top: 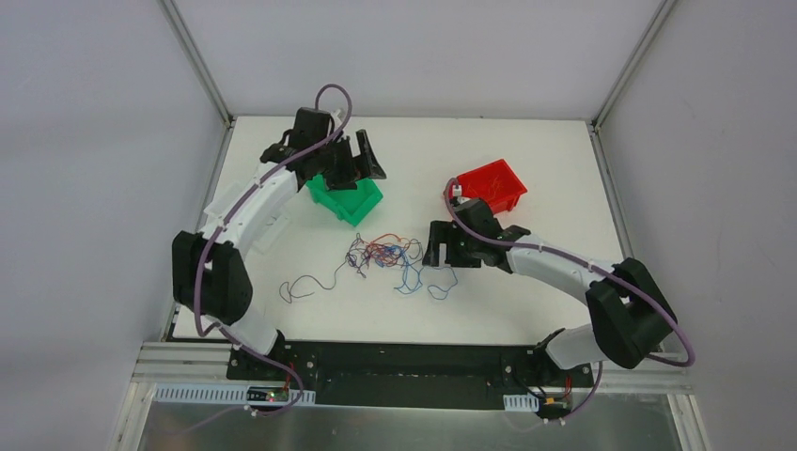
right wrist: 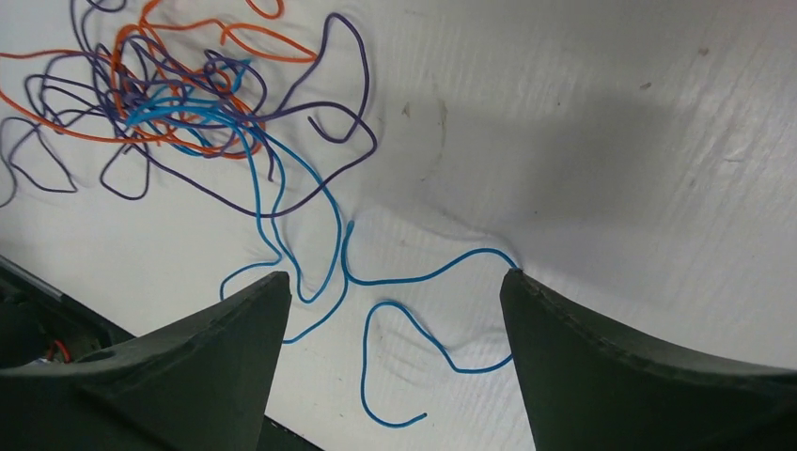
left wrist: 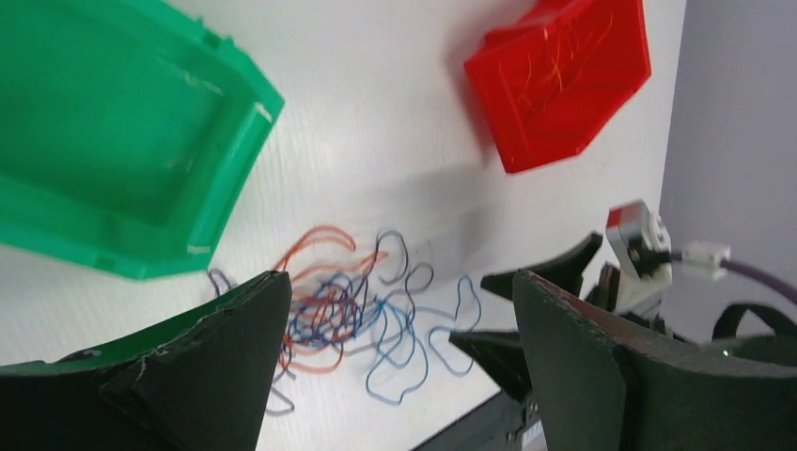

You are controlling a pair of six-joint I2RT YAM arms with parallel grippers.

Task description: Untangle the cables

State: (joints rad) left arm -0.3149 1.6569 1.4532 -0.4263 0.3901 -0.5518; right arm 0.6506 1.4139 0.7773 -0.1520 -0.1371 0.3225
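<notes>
On the white table (top: pixel 554 150), viewed from above: two arms, three bins, and the cables (top: pixel 381 254) at centre.
From left to right: a loose dark strand (top: pixel 310 285) lies at 8 o'clock from the cables. The left gripper (top: pixel 357 162), jaws spread wide and empty, hangs over the green bin (top: pixel 352 205) at 11 o'clock. The right gripper (right wrist: pixel 393 276), at 3 o'clock, is also wide apart and holds nothing (a blue strand (right wrist: pixel 432 273) lies on the table between its fingers). The red bin (top: pixel 493 183) sits at 2 o'clock.
</notes>
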